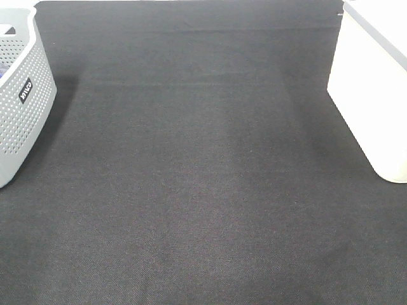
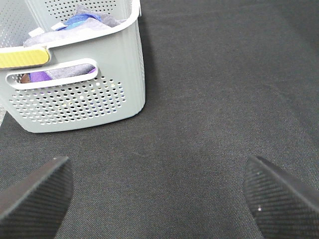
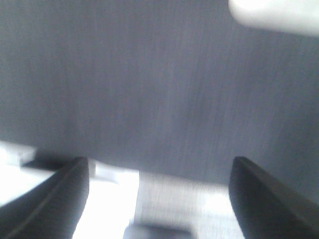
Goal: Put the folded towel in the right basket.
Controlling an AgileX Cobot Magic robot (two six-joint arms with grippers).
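Observation:
The right basket (image 1: 372,95) is white with smooth walls and stands at the right edge of the black table; a corner of it shows blurred in the right wrist view (image 3: 274,15). No towel lies on the table. Blue and purple cloth (image 2: 82,21) lies in the grey perforated left basket (image 2: 75,99); I cannot tell whether it is the folded towel. My left gripper (image 2: 157,174) is open and empty, low over the black cloth in front of the grey basket. My right gripper (image 3: 159,164) is open and empty. Neither gripper shows in the high view.
The grey basket (image 1: 19,101) stands at the table's left edge. A yellow strip (image 2: 25,59) sits on its rim. The black cloth (image 1: 203,178) covers the table between the two baskets. The right wrist view shows a bright floor beyond the table's edge (image 3: 164,204).

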